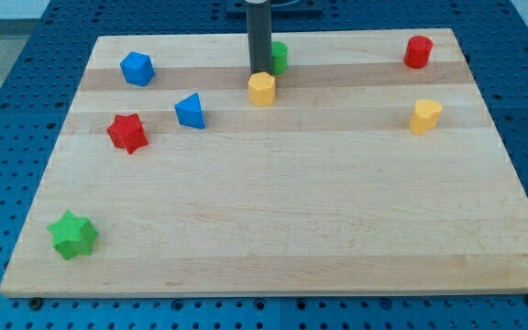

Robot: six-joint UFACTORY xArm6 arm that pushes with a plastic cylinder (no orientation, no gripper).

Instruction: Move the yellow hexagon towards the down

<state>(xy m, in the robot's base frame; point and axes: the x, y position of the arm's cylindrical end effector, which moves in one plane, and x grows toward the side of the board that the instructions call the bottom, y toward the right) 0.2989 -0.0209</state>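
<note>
The yellow hexagon (261,89) sits on the wooden board (273,202) near the view's top, a little left of centre. My rod comes down from the view's top, and my tip (259,71) is right at the hexagon's upper edge, touching or nearly touching it. A green block (279,57) stands just behind the rod on its right, partly hidden by it.
A blue block (137,69) and a blue triangle (191,111) lie at upper left, with a red star (127,133) below them. A green star (72,235) is at lower left. A red block (417,51) and a yellow block (424,116) are at right.
</note>
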